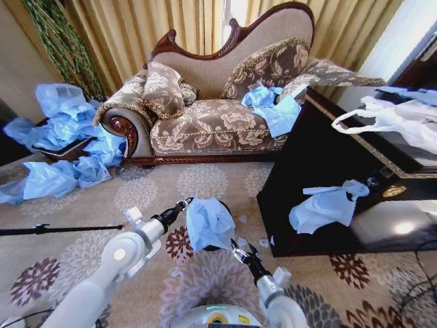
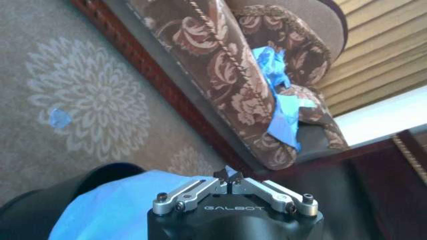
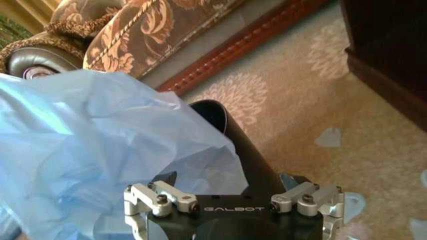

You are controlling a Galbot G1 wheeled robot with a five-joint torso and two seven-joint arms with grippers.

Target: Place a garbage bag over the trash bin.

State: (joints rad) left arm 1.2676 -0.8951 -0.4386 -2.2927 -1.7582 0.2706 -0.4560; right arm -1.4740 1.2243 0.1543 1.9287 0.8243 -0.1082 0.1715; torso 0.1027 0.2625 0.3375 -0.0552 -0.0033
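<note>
The light-blue garbage bag [image 1: 208, 222] is draped over the black trash bin [image 3: 235, 145], which stands on the carpet in front of me and is mostly hidden in the head view. My left gripper [image 1: 184, 203] is at the bag's upper left corner, fingertips pinched together on its edge [image 2: 228, 176]. The bag [image 2: 113, 205] spreads under that gripper across the bin's rim [image 2: 40, 210]. My right gripper [image 1: 239, 253] hovers at the bag's lower right, open, its fingers [image 3: 167, 181] spread beside the bin wall and the crinkled bag [image 3: 100, 150].
A patterned sofa [image 1: 212, 126] stands behind the bin with blue bags [image 1: 273, 106] on it. A dark glossy table [image 1: 328, 171] at the right carries another blue bag [image 1: 324, 205] and a white handled bag [image 1: 396, 119]. Several blue bags [image 1: 61, 137] pile at the left; scraps [image 1: 263, 242] litter the carpet.
</note>
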